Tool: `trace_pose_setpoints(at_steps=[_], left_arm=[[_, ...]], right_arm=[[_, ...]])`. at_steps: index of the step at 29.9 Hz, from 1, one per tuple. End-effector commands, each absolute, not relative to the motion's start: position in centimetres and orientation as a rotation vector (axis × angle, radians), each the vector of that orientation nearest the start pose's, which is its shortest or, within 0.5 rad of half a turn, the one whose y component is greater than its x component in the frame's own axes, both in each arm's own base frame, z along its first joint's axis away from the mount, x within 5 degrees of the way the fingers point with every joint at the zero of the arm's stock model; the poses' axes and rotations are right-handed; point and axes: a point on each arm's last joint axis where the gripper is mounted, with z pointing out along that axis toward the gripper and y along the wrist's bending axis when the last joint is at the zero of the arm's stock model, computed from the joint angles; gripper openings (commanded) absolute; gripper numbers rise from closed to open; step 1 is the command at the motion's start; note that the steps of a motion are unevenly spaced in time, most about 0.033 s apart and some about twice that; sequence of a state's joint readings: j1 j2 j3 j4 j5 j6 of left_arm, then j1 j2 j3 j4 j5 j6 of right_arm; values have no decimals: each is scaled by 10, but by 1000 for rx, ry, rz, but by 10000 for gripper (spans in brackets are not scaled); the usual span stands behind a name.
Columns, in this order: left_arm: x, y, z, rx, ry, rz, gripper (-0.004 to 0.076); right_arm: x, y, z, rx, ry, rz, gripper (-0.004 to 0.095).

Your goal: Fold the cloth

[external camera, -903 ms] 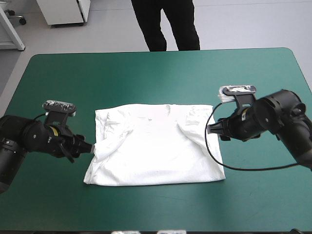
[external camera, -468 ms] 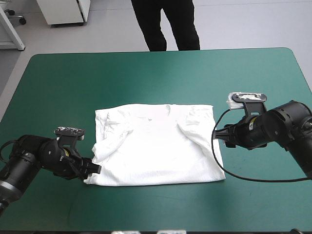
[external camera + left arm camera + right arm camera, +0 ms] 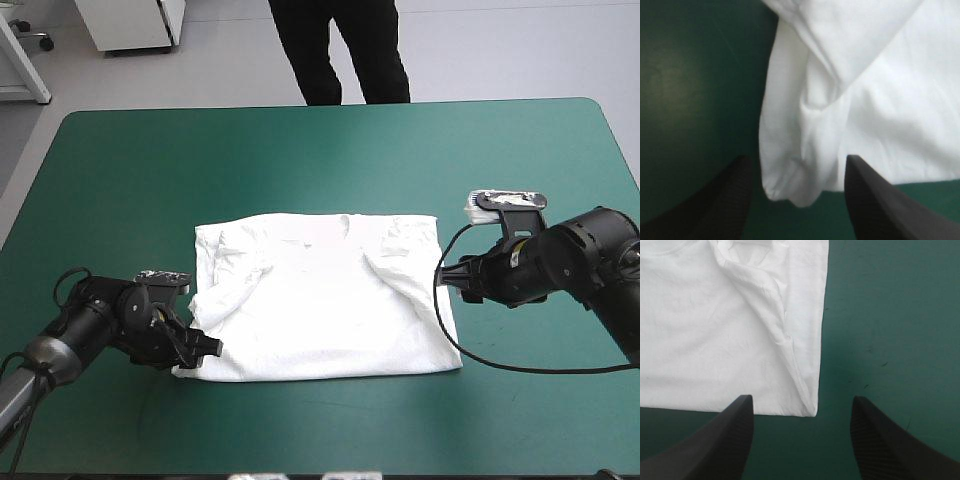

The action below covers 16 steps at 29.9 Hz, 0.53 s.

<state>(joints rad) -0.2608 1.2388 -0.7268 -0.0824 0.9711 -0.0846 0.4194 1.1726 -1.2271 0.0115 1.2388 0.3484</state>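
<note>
1. The T-shirt (image 3: 320, 295) lies spread flat near the middle of the bench (image 3: 320, 150), sleeves turned in, making a rough rectangle; its long axis runs across the bench from left to right, collar toward the far edge, hem toward the near edge
2. The hem's left corner is rumpled; it lies between the spread black fingers of the left gripper (image 3: 797, 165), which reaches in low from the left, and we see no cloth pinched
3. The right gripper (image 3: 802, 400) is spread too and holds nothing; in the high view it stands just beside the shirt's right edge, about halfway along it, while its own view shows the hem's right corner close ahead at the fingertips
4. We judge the left arm the nearer to a grasp, since its corner sits inside the fingers; the right one, we think, must come toward the near edge and lower before it can pinch
5. We take the coming move to be pinching both hem corners and carrying them toward the collar, across the short axis; an uneven start could skew the fold
</note>
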Motion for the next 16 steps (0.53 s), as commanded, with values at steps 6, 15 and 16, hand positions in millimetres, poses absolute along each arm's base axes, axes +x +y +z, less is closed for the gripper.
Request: trace_pose_setpoints(at_steps=[6, 15, 16], left_arm=[[195, -60, 195, 163, 3063, -139, 403], [197, -61, 192, 152, 3053, -150, -4], [197, -61, 192, 152, 3053, -150, -5]], right_arm=[[190, 85, 386, -98, 2635, 279, 553], [189, 86, 386, -96, 2641, 297, 554], [189, 87, 386, -96, 2645, 308, 554]])
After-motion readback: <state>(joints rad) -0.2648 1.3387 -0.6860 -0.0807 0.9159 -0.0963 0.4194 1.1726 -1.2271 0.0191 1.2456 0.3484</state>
